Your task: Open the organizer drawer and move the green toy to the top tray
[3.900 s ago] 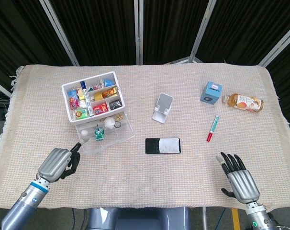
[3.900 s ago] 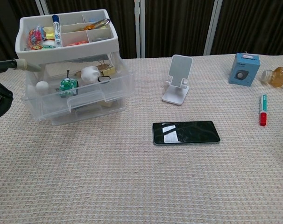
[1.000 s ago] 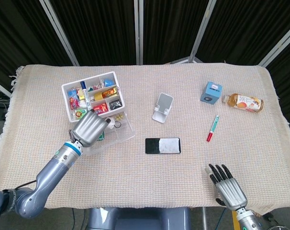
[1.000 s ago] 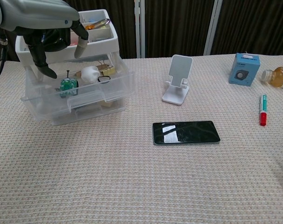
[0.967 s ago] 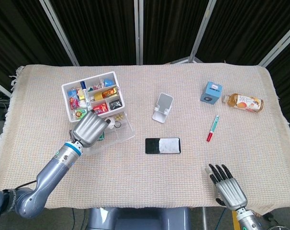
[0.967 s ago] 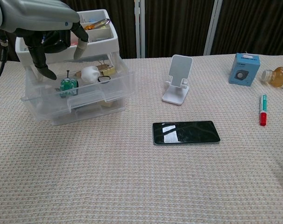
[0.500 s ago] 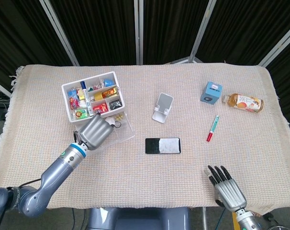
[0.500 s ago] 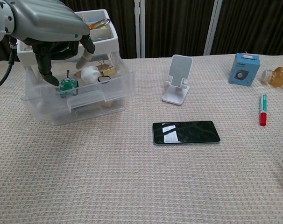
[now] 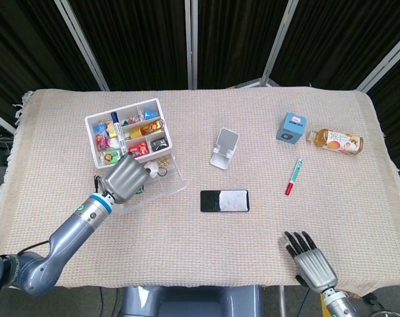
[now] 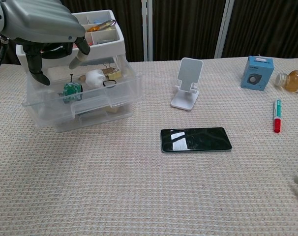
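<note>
— Status of the drawer (image 10: pixel 80 105)?

— Pulled out. The green toy (image 10: pixel 72 91) lies inside, directly beneath the left hand (image 10: pixel 41 24), which hovers with fingers spread, holding nothing. A white ball (image 10: pixel 95 77) sits beside the toy. The top tray (image 9: pixel 94 123), behind the hand, is crowded.

— Clearance?

— Bare cloth in front. The right hand (image 9: pixel 310 263), fingers extended and empty, rests near the table edge.

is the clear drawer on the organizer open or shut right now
Open. In the chest view the drawer sticks out in front of the white top tray, its contents uncovered, with the green toy still inside and the left robot hand above it.
</note>
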Controlling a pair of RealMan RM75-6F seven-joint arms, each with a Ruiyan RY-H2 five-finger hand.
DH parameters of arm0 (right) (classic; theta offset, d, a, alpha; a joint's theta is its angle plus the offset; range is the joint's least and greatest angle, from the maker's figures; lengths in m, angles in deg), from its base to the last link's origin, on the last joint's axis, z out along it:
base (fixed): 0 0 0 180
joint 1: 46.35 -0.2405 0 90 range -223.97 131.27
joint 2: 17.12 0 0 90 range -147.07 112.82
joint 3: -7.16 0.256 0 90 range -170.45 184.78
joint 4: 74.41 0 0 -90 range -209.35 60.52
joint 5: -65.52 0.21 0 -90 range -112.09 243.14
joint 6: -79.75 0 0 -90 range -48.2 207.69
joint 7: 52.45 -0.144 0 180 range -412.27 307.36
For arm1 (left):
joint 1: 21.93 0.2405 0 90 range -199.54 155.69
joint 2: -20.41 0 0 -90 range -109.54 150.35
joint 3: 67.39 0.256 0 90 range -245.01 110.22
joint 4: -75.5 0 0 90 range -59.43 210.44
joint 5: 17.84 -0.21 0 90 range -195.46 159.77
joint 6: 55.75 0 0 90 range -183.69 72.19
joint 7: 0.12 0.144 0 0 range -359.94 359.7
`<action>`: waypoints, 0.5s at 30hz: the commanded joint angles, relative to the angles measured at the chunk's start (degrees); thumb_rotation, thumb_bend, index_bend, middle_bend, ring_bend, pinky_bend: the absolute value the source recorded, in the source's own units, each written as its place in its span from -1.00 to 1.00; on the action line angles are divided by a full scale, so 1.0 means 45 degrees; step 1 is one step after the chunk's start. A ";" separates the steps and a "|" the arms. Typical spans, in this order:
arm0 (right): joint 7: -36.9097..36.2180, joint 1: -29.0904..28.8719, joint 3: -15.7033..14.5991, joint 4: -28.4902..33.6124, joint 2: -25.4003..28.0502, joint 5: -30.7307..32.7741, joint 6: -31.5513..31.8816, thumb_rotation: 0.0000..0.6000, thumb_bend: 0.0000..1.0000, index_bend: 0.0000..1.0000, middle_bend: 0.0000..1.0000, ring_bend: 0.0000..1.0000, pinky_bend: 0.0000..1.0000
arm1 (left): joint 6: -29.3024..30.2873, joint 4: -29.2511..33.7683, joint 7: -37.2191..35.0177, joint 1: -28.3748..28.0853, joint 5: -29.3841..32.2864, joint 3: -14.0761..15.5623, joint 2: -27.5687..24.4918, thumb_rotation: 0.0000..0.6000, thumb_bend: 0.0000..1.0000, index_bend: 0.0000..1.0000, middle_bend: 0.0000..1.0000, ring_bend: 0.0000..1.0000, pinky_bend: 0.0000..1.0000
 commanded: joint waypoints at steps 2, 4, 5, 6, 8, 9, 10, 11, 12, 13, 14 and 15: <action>0.0037 -0.0007 -0.0016 0.0003 -0.0018 -0.0014 -0.0017 1.00 -0.96 -1.00 -1.00 -1.00 -1.00 | -0.0250 -0.0338 -0.0249 -0.0015 -0.0258 0.0167 0.0148 1.00 -0.83 -0.04 0.54 0.25 -0.04; 0.0055 -0.0012 -0.0020 -0.0007 -0.0031 -0.0007 -0.0037 1.00 -0.96 -1.00 -1.00 -1.00 -1.00 | -0.0334 -0.0484 -0.0271 -0.0039 -0.0429 0.0243 0.0241 1.00 -0.83 -0.04 0.53 0.24 -0.05; 0.0066 -0.0012 -0.0019 -0.0017 -0.0041 0.0007 -0.0052 1.00 -0.96 -1.00 -1.00 -1.00 -1.00 | -0.0371 -0.0574 -0.0273 -0.0051 -0.0543 0.0294 0.0287 1.00 -0.83 -0.04 0.53 0.24 -0.05; 0.0083 -0.0011 -0.0016 -0.0029 -0.0049 0.0023 -0.0060 1.00 -0.96 -1.00 -1.00 -1.00 -1.00 | -0.0382 -0.0678 -0.0294 -0.0055 -0.0709 0.0354 0.0338 1.00 -0.83 -0.04 0.52 0.24 -0.05; 0.0117 -0.0016 -0.0018 -0.0055 -0.0062 0.0050 -0.0095 1.00 -0.96 -1.00 -1.00 -1.00 -1.00 | -0.0378 -0.0803 -0.0383 -0.0046 -0.0900 0.0466 0.0389 1.00 -0.83 -0.04 0.52 0.24 -0.05; 0.0128 -0.0018 -0.0024 -0.0066 -0.0067 0.0061 -0.0114 1.00 -0.96 -1.00 -1.00 -1.00 -1.00 | -0.0372 -0.0840 -0.0390 -0.0052 -0.0939 0.0513 0.0399 1.00 -0.83 -0.04 0.52 0.24 -0.05; 0.0145 -0.0020 -0.0035 -0.0076 -0.0072 0.0073 -0.0141 1.00 -0.96 -1.00 -1.00 -1.00 -1.00 | -0.0364 -0.0877 -0.0390 -0.0059 -0.0968 0.0561 0.0413 1.00 -0.83 -0.04 0.52 0.24 -0.05; 0.0180 -0.0022 -0.0052 -0.0085 -0.0080 0.0084 -0.0178 1.00 -0.96 -1.00 -1.00 -1.00 -1.00 | -0.0357 -0.0921 -0.0416 -0.0065 -0.0995 0.0610 0.0441 1.00 -0.83 -0.04 0.52 0.24 -0.05; 0.0196 -0.0023 -0.0057 -0.0089 -0.0084 0.0086 -0.0188 1.00 -0.96 -1.00 -1.00 -1.00 -1.00 | -0.0355 -0.0940 -0.0439 -0.0066 -0.1000 0.0632 0.0459 1.00 -0.83 -0.04 0.52 0.24 -0.05; 0.0216 -0.0022 -0.0061 -0.0098 -0.0092 0.0085 -0.0188 1.00 -0.96 -1.00 -1.00 -1.00 -1.00 | -0.0353 -0.0979 -0.0464 -0.0068 -0.1005 0.0667 0.0494 1.00 -0.83 -0.04 0.52 0.24 -0.05; 0.0223 -0.0022 -0.0063 -0.0104 -0.0104 0.0079 -0.0183 1.00 -0.96 -1.00 -1.00 -1.00 -1.00 | -0.0339 -0.1027 -0.0466 -0.0077 -0.1009 0.0699 0.0529 1.00 -0.83 -0.04 0.52 0.24 -0.05; 0.0215 -0.0020 -0.0052 -0.0109 -0.0114 0.0075 -0.0158 1.00 -0.96 -1.00 -1.00 -1.00 -1.00 | -0.0319 -0.1068 -0.0458 -0.0088 -0.0997 0.0729 0.0568 1.00 -0.83 -0.04 0.52 0.24 -0.05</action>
